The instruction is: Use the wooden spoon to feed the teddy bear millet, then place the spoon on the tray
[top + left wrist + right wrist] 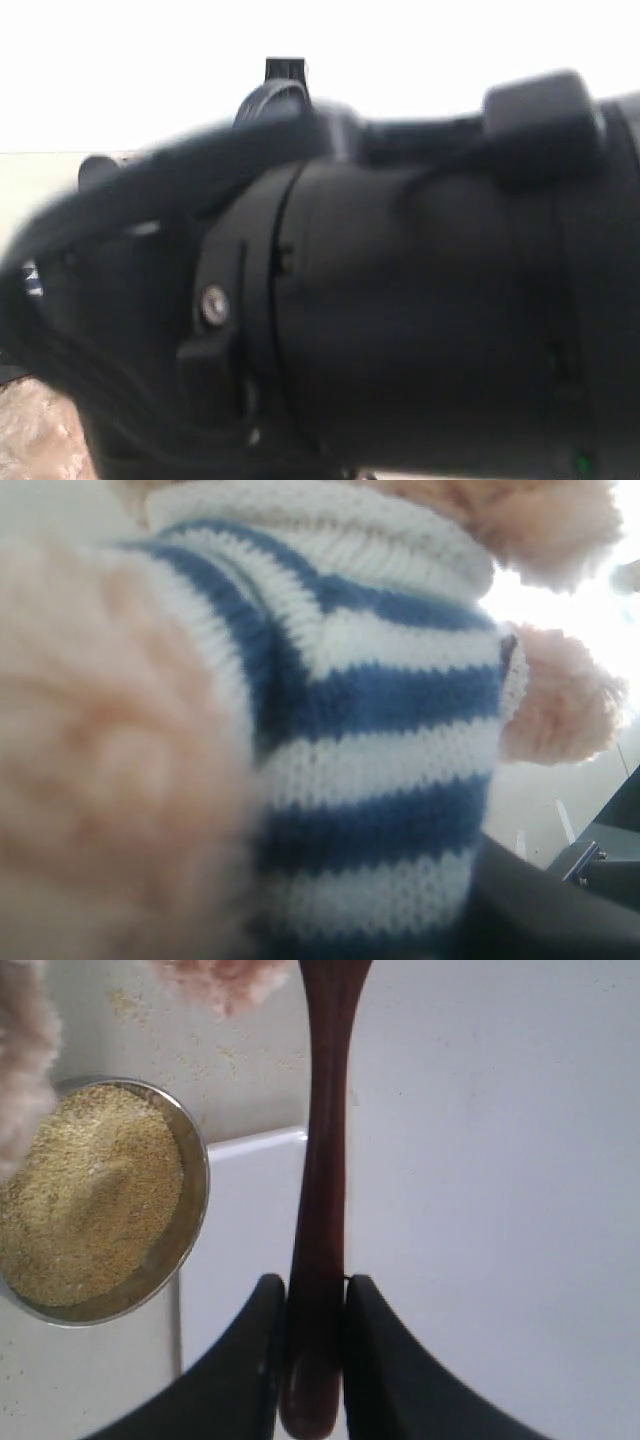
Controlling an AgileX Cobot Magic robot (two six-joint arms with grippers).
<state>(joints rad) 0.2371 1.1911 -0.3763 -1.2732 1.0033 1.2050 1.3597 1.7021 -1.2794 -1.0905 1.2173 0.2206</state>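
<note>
The teddy bear (380,710) fills the left wrist view with its navy-and-white striped shirt and fluffy light-brown paws. My left gripper (340,910) is shut on its body; only one dark finger (520,910) shows against the shirt's side. My right gripper (312,1282) is shut on the handle of the dark reddish wooden spoon (322,1140), whose bowl end runs out of view. Below it lies the white tray (245,1230), and beside that the millet (85,1195) heaps in a round steel bowl (196,1175). Bear fur (225,980) shows near the spoon's far end.
A black arm (400,300) up close blocks nearly all of the exterior view. Stray grains (125,1002) lie scattered on the white table beyond the bowl. A blurred pale-brown patch (30,430) shows at the exterior view's lower left corner.
</note>
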